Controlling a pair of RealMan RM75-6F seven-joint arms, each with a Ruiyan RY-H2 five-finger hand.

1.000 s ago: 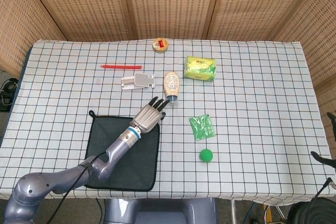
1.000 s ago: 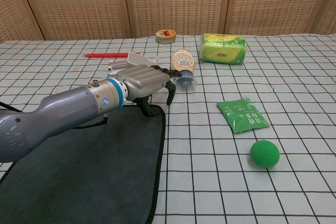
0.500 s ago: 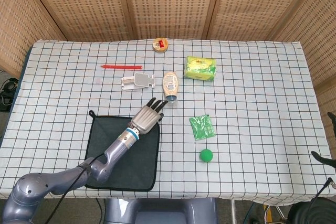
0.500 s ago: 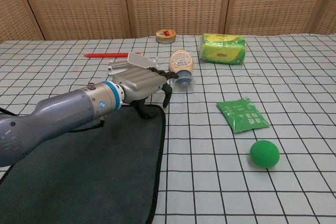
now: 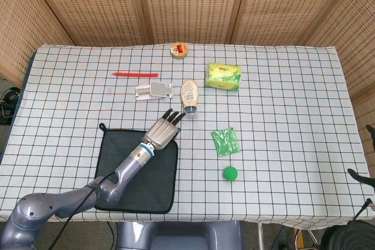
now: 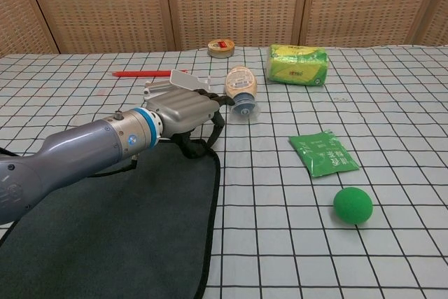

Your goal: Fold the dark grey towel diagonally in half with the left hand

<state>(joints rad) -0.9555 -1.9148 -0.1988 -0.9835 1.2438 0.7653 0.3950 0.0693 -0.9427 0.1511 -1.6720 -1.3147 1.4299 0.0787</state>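
The dark grey towel (image 5: 158, 180) (image 6: 126, 229) lies flat at the near left of the checked table. My left hand (image 5: 163, 133) (image 6: 183, 108) is at its far right corner, fingers curled downward. Thumb and fingers close around that corner, which looks slightly bunched under them in the chest view. My forearm stretches diagonally across the towel. The right hand shows only at the far right edge of the head view.
A tan bottle (image 5: 190, 95) (image 6: 241, 85) lies just beyond the hand's fingertips. Right of the towel are a green packet (image 5: 226, 142) and a green ball (image 5: 230, 173). Farther back lie a white clip (image 5: 153, 91), a red pen (image 5: 136, 74), a yellow-green pack (image 5: 223, 75) and a tape roll (image 5: 179, 49).
The left hand has drawn back slightly toward the towel's corner, and its fingers have curled further down onto it. The towel itself still lies flat.
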